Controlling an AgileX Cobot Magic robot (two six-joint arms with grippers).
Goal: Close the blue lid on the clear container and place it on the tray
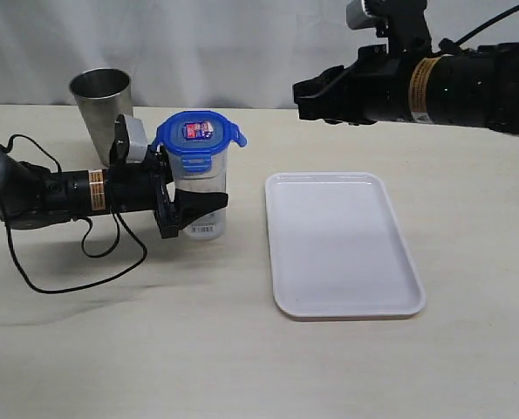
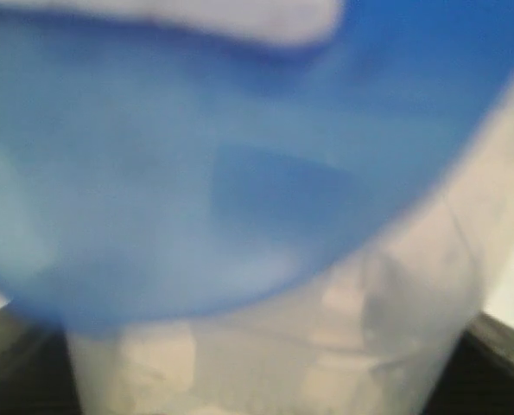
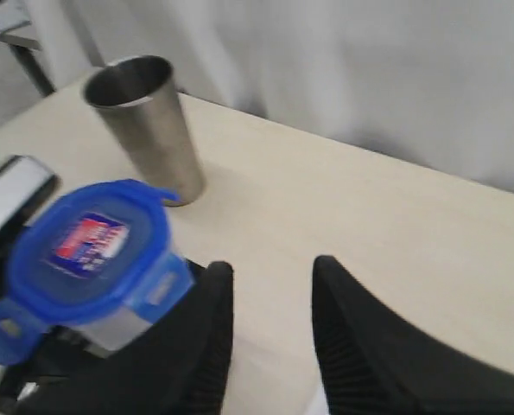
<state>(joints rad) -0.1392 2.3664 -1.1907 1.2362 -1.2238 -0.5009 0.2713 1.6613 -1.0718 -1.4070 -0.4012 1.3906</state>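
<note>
The container (image 1: 205, 173) is being clamped upright just above the table (image 1: 242, 367) by the left gripper (image 1: 208, 194), with the blue lid (image 1: 198, 133) being carried on top. The tray (image 1: 342, 244) is lying just to its right, apart. The right gripper (image 3: 272, 268) is being held raised just right of the middle, fingers apart. A steel cup (image 1: 102, 100) is standing far left.

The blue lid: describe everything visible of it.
The blue lid is translucent blue plastic, rounded-octagonal, with a red-and-blue sticker on top. It sits on the mouth of the upright clear container, left of the tray in the exterior view. Its side tabs look flared outward, not snapped down. Only the container touches it; the left pincer grips the container lower down.
</note>
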